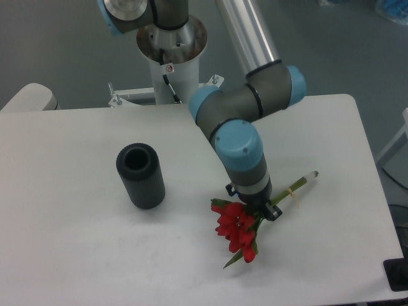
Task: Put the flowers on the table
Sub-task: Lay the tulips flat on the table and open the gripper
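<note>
Fingers are clamping the flowers (pixel 237 227) mid-stem, gripper (pixel 260 209) sitting low, mostly hidden under the wrist so you're not seeing how wide the gap is. Red heads are just in front and left of the fingers, pale stem ends are poking out behind to the right. You're looking at a bunch that is still held clear of the table (pixel 83 255). Placement is nearly finished; lowering, opening and backing off are remaining. Black vase (pixel 141 176) is standing well apart to the left.
</note>
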Motion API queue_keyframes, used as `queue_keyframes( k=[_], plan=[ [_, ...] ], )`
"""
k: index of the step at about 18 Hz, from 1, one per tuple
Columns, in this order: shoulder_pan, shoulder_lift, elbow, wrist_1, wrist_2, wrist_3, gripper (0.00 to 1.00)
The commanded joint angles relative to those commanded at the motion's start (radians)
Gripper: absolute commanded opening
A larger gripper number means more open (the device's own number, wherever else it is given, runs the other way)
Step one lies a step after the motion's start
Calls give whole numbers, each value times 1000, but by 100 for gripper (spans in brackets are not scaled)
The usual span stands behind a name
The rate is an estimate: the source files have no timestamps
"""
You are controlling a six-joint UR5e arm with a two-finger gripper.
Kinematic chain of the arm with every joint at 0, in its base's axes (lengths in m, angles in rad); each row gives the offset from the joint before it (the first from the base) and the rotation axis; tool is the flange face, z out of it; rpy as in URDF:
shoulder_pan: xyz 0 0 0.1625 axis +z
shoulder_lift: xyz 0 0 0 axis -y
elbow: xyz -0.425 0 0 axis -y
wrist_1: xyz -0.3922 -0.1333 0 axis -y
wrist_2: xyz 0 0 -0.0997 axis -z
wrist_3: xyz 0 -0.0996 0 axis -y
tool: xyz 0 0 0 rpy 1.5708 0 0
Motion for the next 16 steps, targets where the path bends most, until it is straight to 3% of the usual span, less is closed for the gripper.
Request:
queue_keyframes(
  k=[9,12,14,16],
  plan=[
    [-8,-42,19,2,-2,0,35],
    [-8,-42,22,8,-2,0,57],
    [-6,-43,25,29,-2,0,90],
    [-5,-46,28,35,-3,2,93]
  ],
)
